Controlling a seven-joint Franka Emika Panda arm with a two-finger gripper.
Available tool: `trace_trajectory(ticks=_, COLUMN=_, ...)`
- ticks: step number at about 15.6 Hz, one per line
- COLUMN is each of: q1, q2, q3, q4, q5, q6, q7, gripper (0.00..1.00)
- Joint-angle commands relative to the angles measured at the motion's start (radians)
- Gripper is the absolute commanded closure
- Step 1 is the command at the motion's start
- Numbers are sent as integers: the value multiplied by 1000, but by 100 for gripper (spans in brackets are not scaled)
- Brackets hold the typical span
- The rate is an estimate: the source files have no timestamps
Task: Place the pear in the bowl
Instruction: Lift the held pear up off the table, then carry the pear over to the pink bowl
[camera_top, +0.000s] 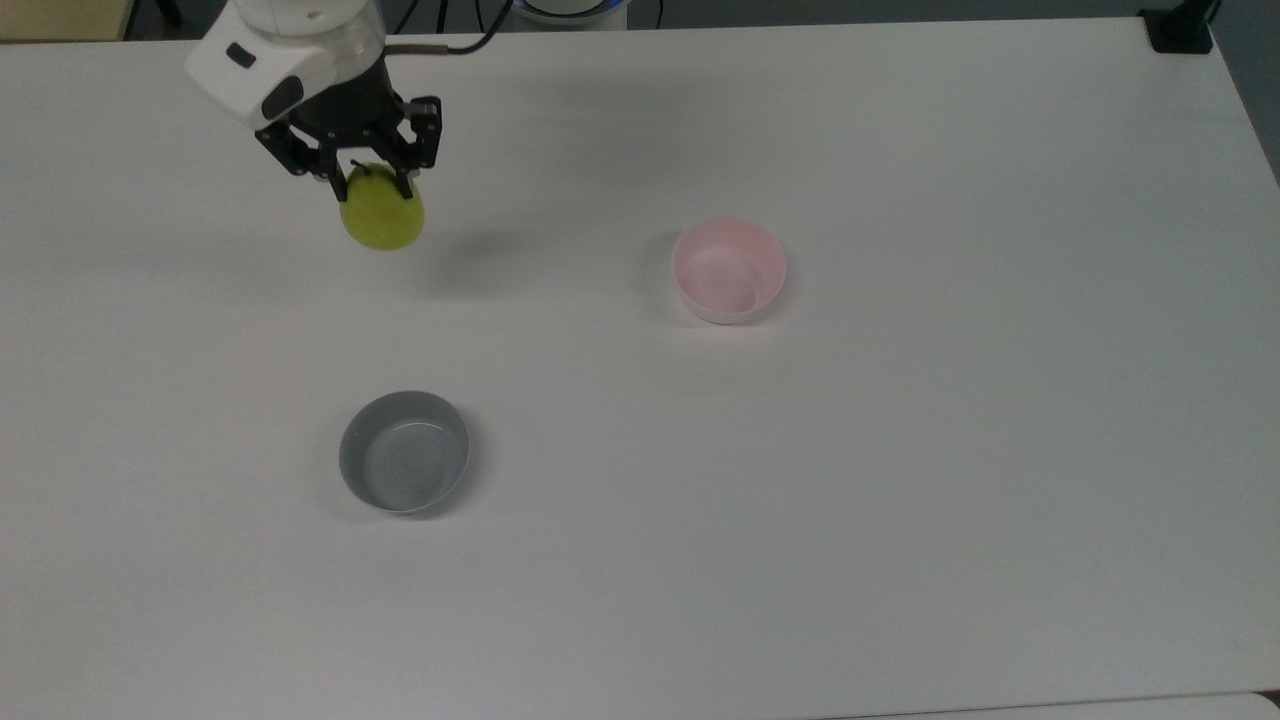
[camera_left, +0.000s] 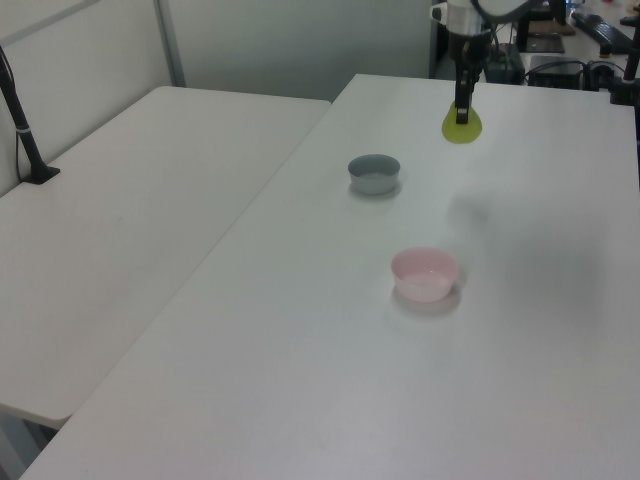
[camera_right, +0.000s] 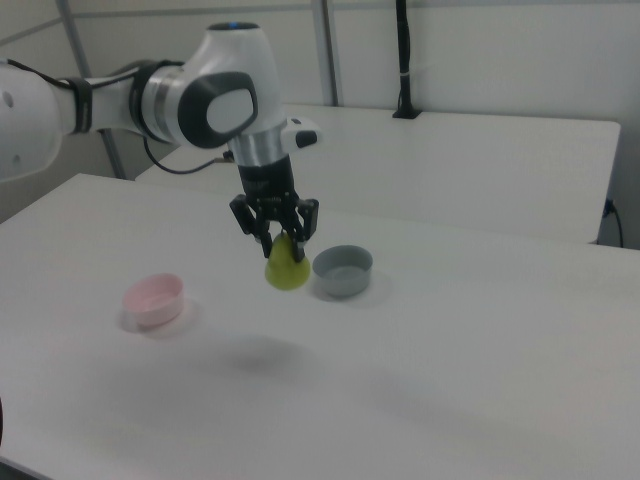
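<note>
My gripper (camera_top: 372, 183) (camera_right: 283, 243) (camera_left: 462, 108) is shut on the top of the yellow-green pear (camera_top: 383, 215) (camera_right: 287, 268) (camera_left: 461, 126), which hangs well above the white table at the top view's upper left. Its shadow lies on the table to the right of it in the top view. The pale pink bowl (camera_top: 729, 270) (camera_right: 154, 299) (camera_left: 425, 274) stands empty on the table, far to the right of the pear in the top view and to the left of it in the right view.
A grey bowl (camera_top: 404, 465) (camera_right: 342, 270) (camera_left: 375, 172) stands empty near the top view's lower left. A black clamp (camera_top: 1180, 30) sits at the table's far right corner in the top view. A second white table (camera_left: 120, 220) adjoins in the left view.
</note>
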Motion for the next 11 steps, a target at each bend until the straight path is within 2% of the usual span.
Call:
trace_trajectory(ticks=1, q1=0, q2=-16, q3=10, q4=95, q5=-6, q6=-134, q7=49, gripper=92)
trace_trajectory(ticks=7, q1=18, q2=-42, q3=10, q4=115, q5=3, q6=-165, q7=98, gripper=91)
trace_trajectory(ticks=11, q1=95, q2=-88, q3=3, q4=110, q5=40, q6=-170, q7=122, gripper=91)
